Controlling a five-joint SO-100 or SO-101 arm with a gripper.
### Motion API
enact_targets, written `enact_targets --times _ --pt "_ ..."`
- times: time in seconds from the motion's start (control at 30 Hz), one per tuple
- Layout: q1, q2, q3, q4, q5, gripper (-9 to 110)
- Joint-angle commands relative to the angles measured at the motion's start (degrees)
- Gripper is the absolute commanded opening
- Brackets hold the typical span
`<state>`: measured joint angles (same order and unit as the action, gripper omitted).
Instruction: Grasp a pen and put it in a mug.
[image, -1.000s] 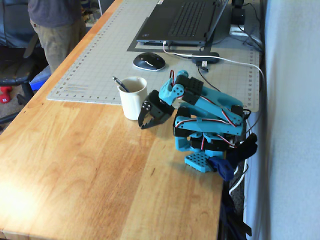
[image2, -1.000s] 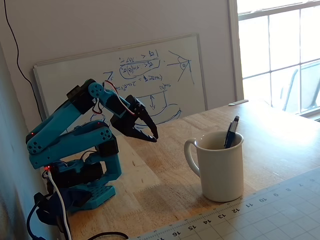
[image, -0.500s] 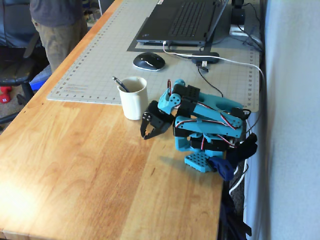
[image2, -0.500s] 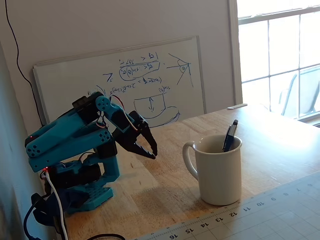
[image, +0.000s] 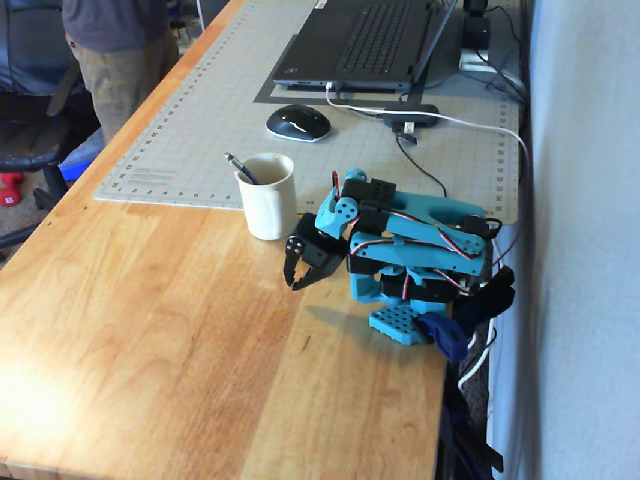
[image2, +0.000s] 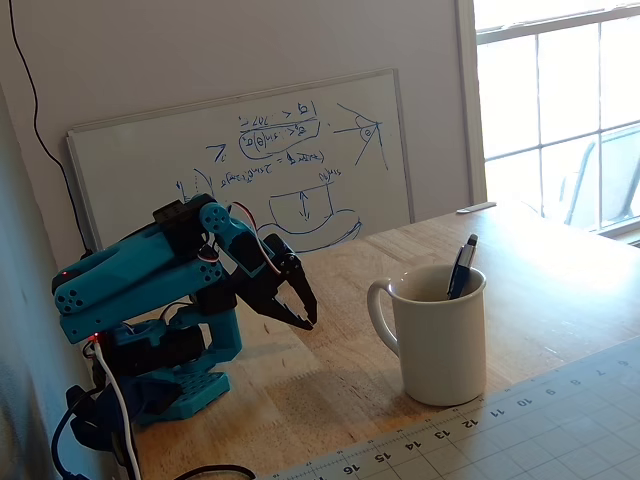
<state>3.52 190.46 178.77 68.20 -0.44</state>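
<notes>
The cream-white mug (image: 270, 203) stands on the wooden table at the edge of the grey cutting mat; in the other fixed view the mug (image2: 441, 339) shows a handle on its left. The dark pen (image: 241, 168) leans inside it, and in a fixed view the pen's (image2: 462, 268) top pokes above the rim. My black gripper (image: 299, 281) hangs low over the table to the right of the mug, apart from it. In a fixed view the gripper (image2: 306, 321) points down, shut, with nothing between its fingers. The blue arm (image: 415, 245) is folded over its base.
A black mouse (image: 297, 122) and a laptop (image: 370, 40) lie on the cutting mat (image: 180, 140) behind the mug. A person (image: 110, 50) stands at the table's far left corner. A whiteboard (image2: 250, 160) leans on the wall behind the arm. Cables run by the base.
The arm has folded back and down toward its base, carrying the gripper lower and away from the mug. The pen stays in the mug.
</notes>
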Motion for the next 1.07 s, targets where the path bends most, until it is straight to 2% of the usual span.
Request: enact_targets --times 0.0,1.03 --pt "-0.3 1.4 -0.4 -0.5 -0.1 0" --pt "-0.7 1.3 -0.4 -0.5 0.5 0"
